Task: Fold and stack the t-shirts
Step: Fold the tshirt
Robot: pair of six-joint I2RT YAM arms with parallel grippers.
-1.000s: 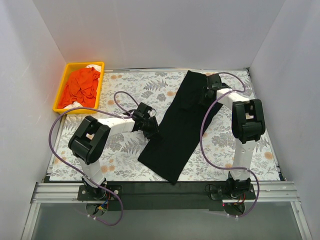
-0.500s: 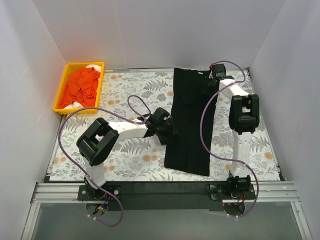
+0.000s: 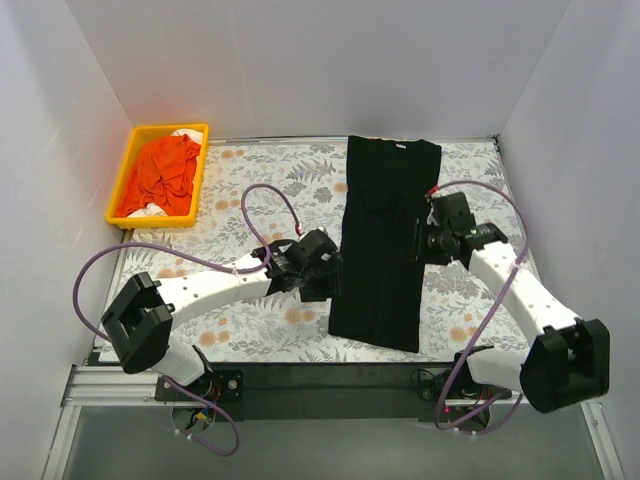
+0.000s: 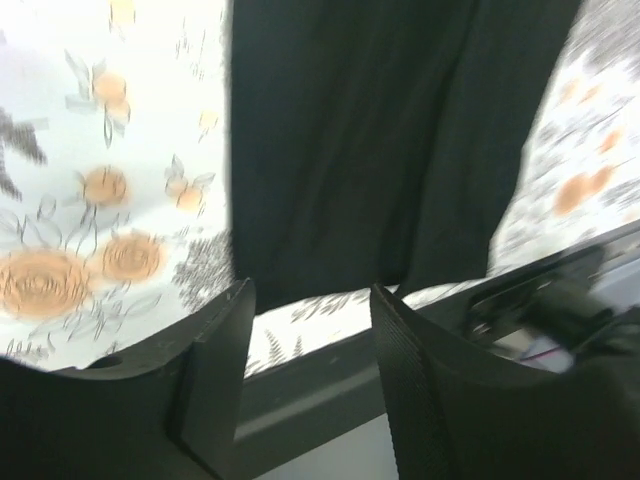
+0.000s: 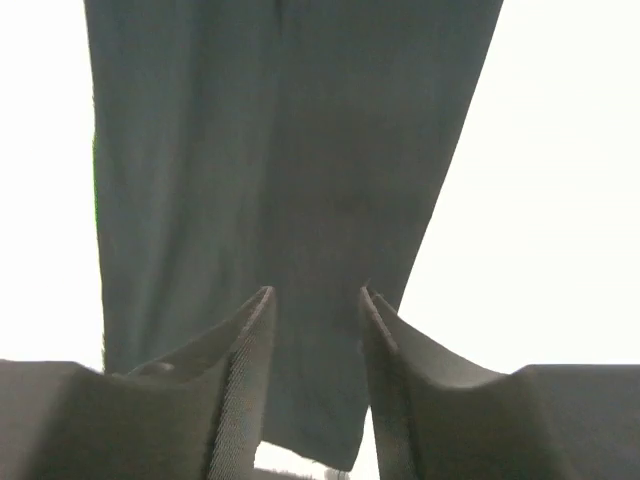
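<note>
**Black t-shirt lying as a long strip, both arms let go at its sides**

The floral table [image 3: 250, 190] carries the black t-shirt [image 3: 385, 240] right of centre, already folded lengthwise and running from the far edge, collar end, to near the front edge. It looks soft, light and limp, so it will likely sag and slide over itself; pinching all layers at the two hem corners seems best. The yellow tray [image 3: 168, 128] at the far left holds orange garments [image 3: 165, 172]. The left end effector [image 4: 310, 300] sits beside the shirt's left edge and the right end effector [image 5: 315, 300] hovers at its right edge, both with fingers apart and empty. A second ago the shirt lay diagonally; half a second ago the right arm reached toward the collar.
</note>
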